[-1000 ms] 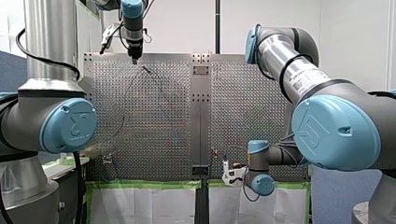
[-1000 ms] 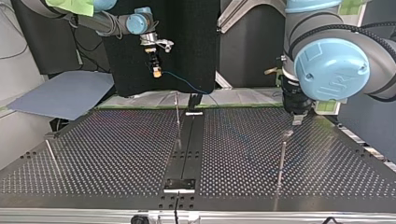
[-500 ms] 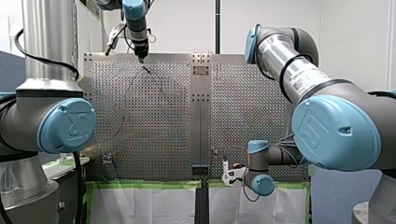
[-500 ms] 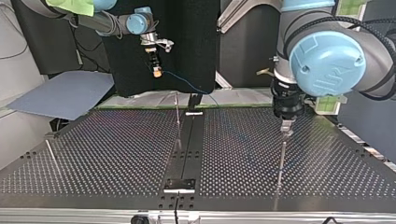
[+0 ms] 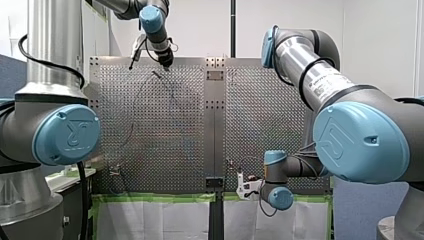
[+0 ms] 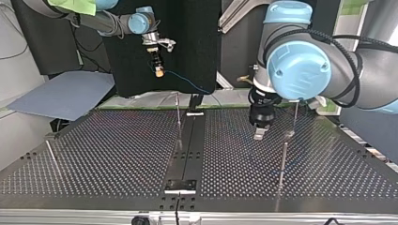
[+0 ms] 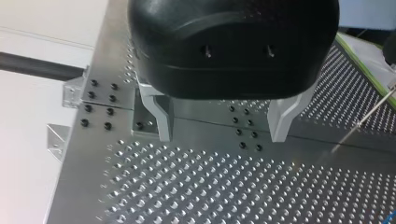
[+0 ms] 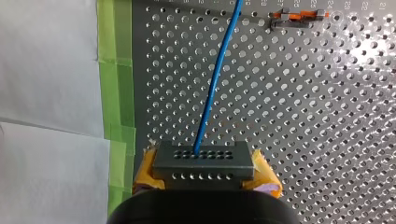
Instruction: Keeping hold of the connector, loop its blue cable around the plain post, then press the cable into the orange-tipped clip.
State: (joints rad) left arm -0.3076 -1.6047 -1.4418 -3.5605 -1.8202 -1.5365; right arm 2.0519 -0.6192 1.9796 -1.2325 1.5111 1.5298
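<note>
My right gripper [image 8: 203, 173] has yellow pads and is shut on a grey connector [image 8: 203, 158] with rows of holes. A blue cable [image 8: 215, 77] leaves the connector and runs ahead over the perforated plate, passing beside an orange-tipped clip [image 8: 299, 16]. In the top view my right gripper [image 6: 159, 71] hangs beyond the table's far edge, and the blue cable [image 6: 187, 84] sags from it toward the table. My left gripper [image 7: 224, 126] is open with nothing between its metal fingers. It hovers high over the plate [image 6: 259, 134], beside a thin upright post [image 6: 283, 161].
Another thin post [image 6: 179, 119] stands by the table's centre strip, and a third post [image 6: 51, 157] near the top view's left edge. Green tape [image 8: 114, 70] and white sheeting line the table edge beside my right gripper. A grey board [image 6: 61, 96] lies off the table.
My left arm has swung toward the top view's left, carrying its open gripper away from the post by the table's edge. My right gripper and the connector have stayed put.
</note>
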